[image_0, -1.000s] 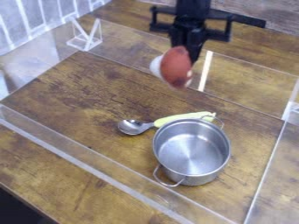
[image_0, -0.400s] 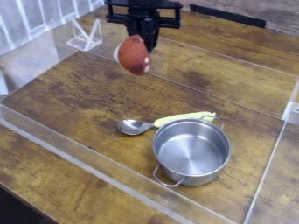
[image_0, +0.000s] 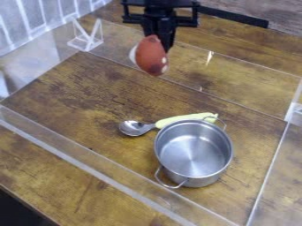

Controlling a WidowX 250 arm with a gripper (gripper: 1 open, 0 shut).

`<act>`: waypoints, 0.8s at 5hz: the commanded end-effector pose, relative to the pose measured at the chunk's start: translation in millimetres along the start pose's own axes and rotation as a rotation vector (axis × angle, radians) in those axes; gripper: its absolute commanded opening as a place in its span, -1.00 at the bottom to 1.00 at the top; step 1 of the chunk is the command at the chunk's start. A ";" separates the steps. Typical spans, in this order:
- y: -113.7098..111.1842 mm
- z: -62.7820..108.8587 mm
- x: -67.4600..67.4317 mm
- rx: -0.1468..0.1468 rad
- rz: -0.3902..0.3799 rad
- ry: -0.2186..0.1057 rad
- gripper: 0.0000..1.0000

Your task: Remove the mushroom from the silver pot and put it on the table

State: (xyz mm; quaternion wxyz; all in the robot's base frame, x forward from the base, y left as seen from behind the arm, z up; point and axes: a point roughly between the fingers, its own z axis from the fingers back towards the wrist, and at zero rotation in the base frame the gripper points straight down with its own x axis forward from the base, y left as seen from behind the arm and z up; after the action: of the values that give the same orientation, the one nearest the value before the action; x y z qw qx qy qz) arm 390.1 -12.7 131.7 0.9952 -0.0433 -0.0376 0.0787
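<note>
Pincer clamped on the mushroom, hanging it in the air over the far side of the tabletop, well apart from the silver pot, which sits empty. In the last second the mushroom swung left, then back toward centre, staying high; so removal looks done, placing isn't, still needs lowering and release. Below it is bare dark wood plank with visible grain. Spoon lies just beside the pot's far rim. Clear acrylic walls edge the work area, plenty of free space to set down
</note>
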 end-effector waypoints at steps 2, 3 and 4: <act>6.4 26.0 11.1 -0.023 -0.025 -0.101 -1.00; 14.9 25.0 8.8 -0.018 -0.033 -0.114 -1.00; 12.4 31.3 12.0 -0.027 -0.032 -0.124 -1.00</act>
State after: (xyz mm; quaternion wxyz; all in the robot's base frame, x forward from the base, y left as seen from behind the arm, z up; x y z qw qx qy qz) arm 393.2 0.0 129.5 0.9954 -0.0507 -0.0514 0.0635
